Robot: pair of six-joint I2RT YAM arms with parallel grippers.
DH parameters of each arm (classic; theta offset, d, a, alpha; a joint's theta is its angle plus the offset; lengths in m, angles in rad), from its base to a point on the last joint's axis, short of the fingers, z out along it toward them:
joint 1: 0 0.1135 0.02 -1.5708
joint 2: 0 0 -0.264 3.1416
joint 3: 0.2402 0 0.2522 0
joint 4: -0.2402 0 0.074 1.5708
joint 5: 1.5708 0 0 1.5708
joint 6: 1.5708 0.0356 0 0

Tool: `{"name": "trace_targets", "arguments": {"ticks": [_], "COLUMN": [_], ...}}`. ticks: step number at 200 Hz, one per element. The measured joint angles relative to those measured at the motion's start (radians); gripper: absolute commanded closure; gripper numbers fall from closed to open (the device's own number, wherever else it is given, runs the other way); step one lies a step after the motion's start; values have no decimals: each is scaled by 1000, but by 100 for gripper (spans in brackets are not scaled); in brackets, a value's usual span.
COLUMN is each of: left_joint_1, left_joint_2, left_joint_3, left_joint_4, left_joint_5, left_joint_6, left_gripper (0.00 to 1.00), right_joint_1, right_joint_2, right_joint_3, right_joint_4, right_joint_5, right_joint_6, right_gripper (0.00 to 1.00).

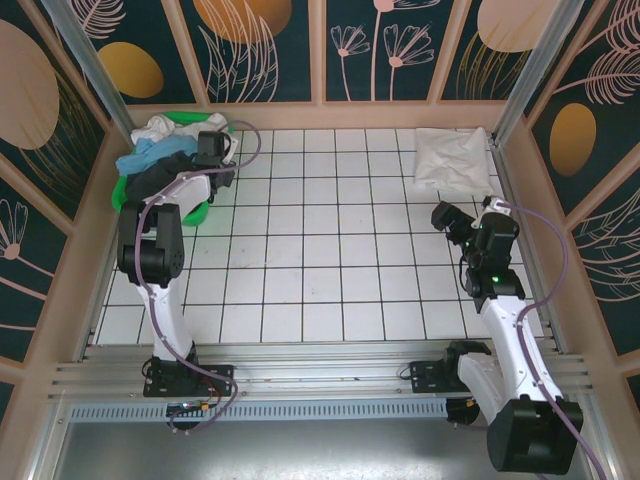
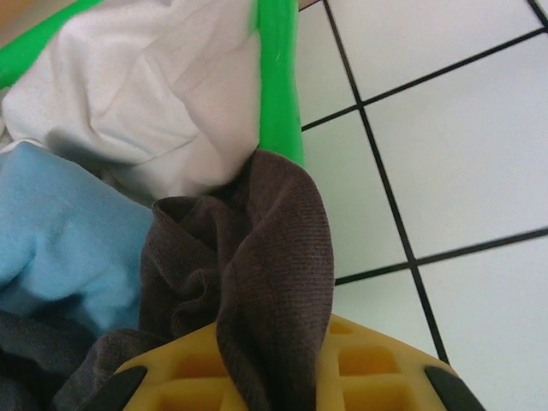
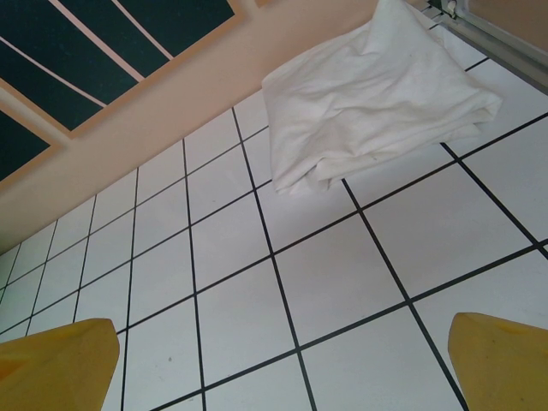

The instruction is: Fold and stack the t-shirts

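At the basket [image 2: 278, 77], left pincer [image 2: 274, 381] was clamped on the dark shirt [image 2: 257, 257]; right pincer [image 3: 282, 360] hung apart over the desk [image 3: 342, 257], near the folded white shirt [image 3: 377, 94].

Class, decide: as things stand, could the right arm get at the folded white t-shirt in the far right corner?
Probably yes: the right gripper is open, facing the folded white t-shirt, with bare tiles between them.
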Motion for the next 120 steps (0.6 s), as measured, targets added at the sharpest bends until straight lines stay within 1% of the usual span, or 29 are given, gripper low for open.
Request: {"name": "trace_targets", "arguments": {"ticks": [25, 27, 31, 35, 44, 49, 56, 64, 82, 92, 103, 120], "left_joint_1": [13, 14, 16, 16, 17, 17, 18, 20, 23, 24, 24, 24], "left_joint_2": [38, 40, 43, 46, 52, 53, 54, 52, 20, -16, -71, -142], "left_joint_3": [52, 56, 61, 67, 82, 90, 100, 112, 119, 112, 102, 106], "left_joint_4": [-7, -9, -11, -16, -32, -46, -58, -68, -78, -82, -90, -109], "left_joint_5": [-20, -21, -23, -23, -22, -21, -15, -5, 45, 65, 63, 26], "left_joint_6": [-19, -19, -23, -27, -39, -45, -66, -89, -148, -186, -235, -322], "left_gripper": [100, 98, 92, 83, 50, 37, 26, 18, 11, 10, 8, 9], "right_joint_1": [0, 0, 0, 0, 0, 0, 0, 0, 0, 0, 0, 0], "right_joint_2": [-8, -8, -8, -8, -8, -8, -9, -12, -24, -31, -37, -37], "right_joint_3": [0, 0, 0, 0, 0, 0, 0, 0, 0, 0, 0, -1], "right_joint_4": [-7, -7, -8, -9, -14, -16, -19, -23, -25, -25, -25, -25], "right_joint_5": [0, 0, 0, 0, 0, 0, 0, 0, 0, 0, -1, -2], "right_joint_6": [0, 0, 0, 0, 0, 0, 0, 0, 0, 0, -5, -16], "right_gripper": [1, 1, 1, 1, 1, 1, 1, 1, 1, 1, 1, 1]}}
